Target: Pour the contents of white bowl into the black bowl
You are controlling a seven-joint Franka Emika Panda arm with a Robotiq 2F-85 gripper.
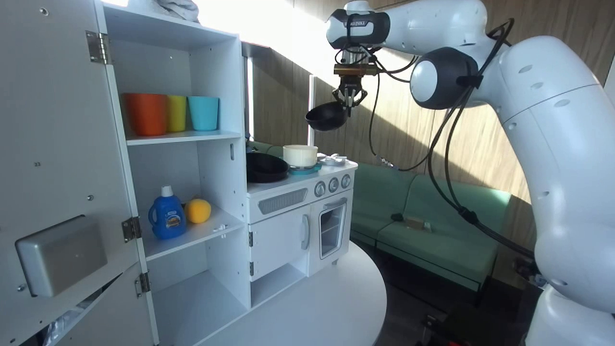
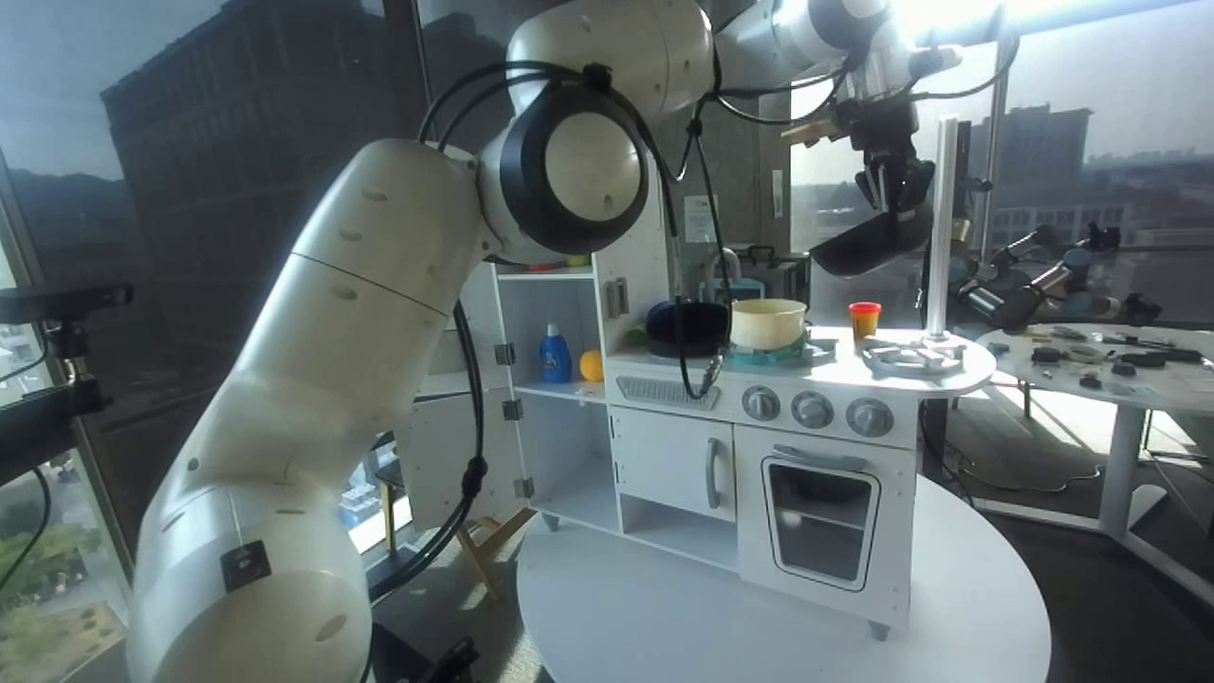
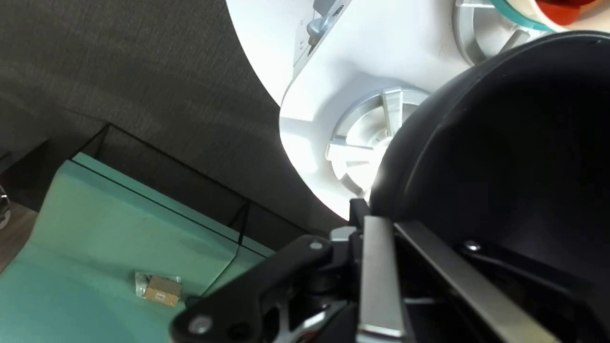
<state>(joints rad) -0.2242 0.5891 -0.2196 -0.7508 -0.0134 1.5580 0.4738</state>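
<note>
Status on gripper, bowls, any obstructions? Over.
Gripper shut on black bowl, aloft. White bowl on teal base, something red inside. Tilted black bowl blocks much of wrist view.

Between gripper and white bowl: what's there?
The black bowl, held in the gripper, then open air to the white bowl; shows in both exterior views.

In an exterior view we read "EMIKA" on the black wrist cover (image 1: 363, 30) of the white rounded robot arm (image 1: 567, 163) and what looks like "33" on the flat white cabinet door (image 1: 57, 144); the label (image 1: 173, 221) on the blue plastic bottle (image 1: 166, 211) we cannot read.
</note>
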